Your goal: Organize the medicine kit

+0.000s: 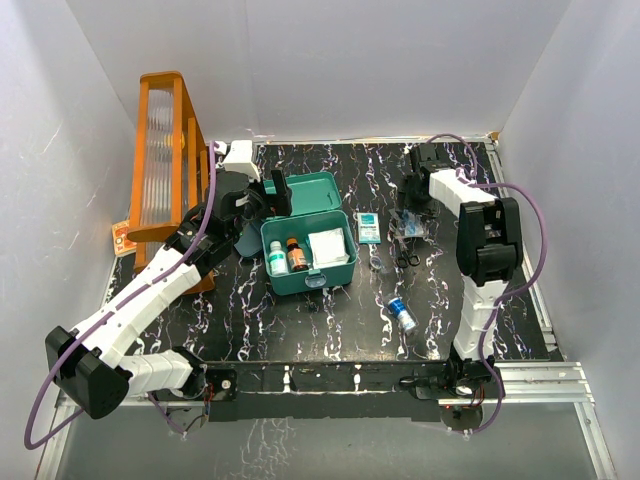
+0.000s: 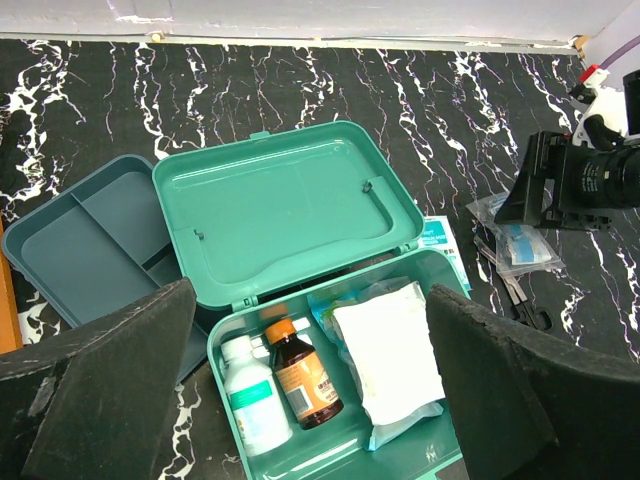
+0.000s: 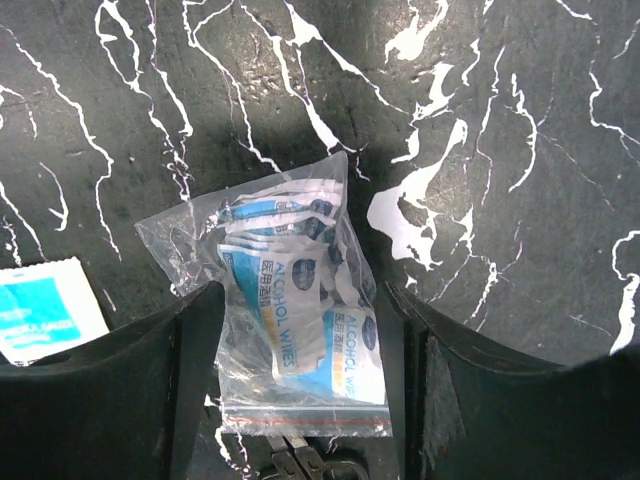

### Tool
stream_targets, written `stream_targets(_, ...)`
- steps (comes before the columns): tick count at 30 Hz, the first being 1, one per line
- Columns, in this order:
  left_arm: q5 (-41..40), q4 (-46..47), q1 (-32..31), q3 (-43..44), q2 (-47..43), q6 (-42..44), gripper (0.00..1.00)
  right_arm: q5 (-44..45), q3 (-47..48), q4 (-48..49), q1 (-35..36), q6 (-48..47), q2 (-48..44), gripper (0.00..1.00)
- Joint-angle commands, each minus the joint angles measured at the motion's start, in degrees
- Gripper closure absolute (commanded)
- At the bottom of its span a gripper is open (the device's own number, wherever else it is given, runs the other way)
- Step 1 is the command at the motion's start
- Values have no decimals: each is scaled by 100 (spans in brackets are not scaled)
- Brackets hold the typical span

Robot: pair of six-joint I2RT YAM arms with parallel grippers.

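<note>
Left pincer [image 2: 308, 292], right pincer [image 3: 302, 292]: jaws apart.

The teal-green medicine kit [image 1: 300, 283] sits left of centre on the black marbled table [image 1: 330, 320]. It is a rounded plastic box, standing open, with its hinged lid [image 2: 280, 200] thrown back behind it, inner face up. Inside lie a white bottle [image 2: 252, 395], a brown bottle [image 2: 303, 375] and a white packet [image 2: 388, 355].

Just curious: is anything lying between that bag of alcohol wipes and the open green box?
Yes: a flat teal-and-white packet lies between the bag of alcohol wipes and the medicine kit. Carried above it, the bag probably passes freely.
</note>
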Motion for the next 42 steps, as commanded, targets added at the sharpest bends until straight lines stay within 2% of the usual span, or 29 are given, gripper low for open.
stream_targets(1, -77, 52, 33, -27, -31, 4, 1, 133, 219, -50, 43, 8, -586, 39)
stream_targets(4, -89, 45, 32, -35, -34, 0, 1, 146, 224, -120, 68, -16, -674, 36)
stream_targets(8, -94, 26, 33, -44, -51, 4, 1, 173, 164, -234, 112, -48, -647, 37)
stream_targets(13, -112, 12, 32, -60, -60, 21, 1, 101, 35, -365, 121, -32, -532, 51)
stream_targets(15, -108, 17, 31, -62, -58, 21, 1, 33, 11, -404, 115, -64, -467, 54)
stream_targets(30, -83, 52, 33, -8, 28, 55, 1, 263, -61, -385, 120, -174, 4, 48)
stream_targets(33, -81, 69, 33, 7, 49, 57, 1, 245, -87, -350, 118, -190, 49, 52)
stream_targets(37, -74, 69, 33, 22, 63, 70, 1, 198, -147, -259, 122, -175, -55, 66)
stream_targets(42, -74, 69, 33, 13, 62, 82, 1, 146, -183, -158, 118, -83, -412, 72)
